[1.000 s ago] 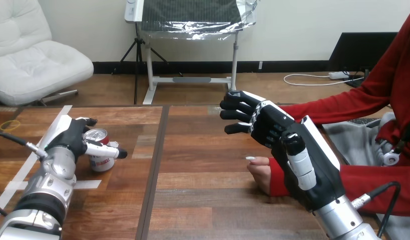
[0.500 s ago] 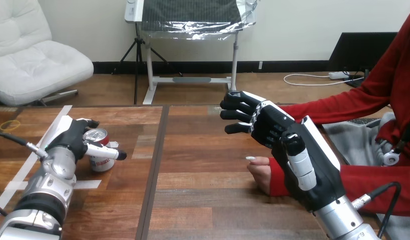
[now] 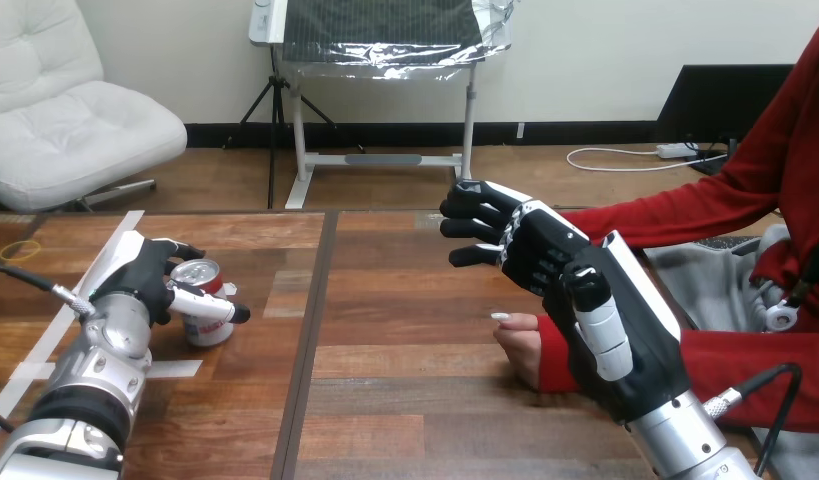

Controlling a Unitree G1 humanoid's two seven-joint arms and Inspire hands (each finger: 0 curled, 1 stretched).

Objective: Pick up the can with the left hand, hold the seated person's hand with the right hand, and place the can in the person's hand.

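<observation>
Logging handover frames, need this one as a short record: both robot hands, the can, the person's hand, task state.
left robot hand: thumb and fingers curled round the can
can: at the left of the table, leaning slightly; lifted or not, cannot tell
right robot hand: raised over the table's right part, fingers open, holding nothing
person's hand: resting on the table, in plain view, not gripped
task state: can grasped; person's hand not yet held; can not yet handed over
</observation>
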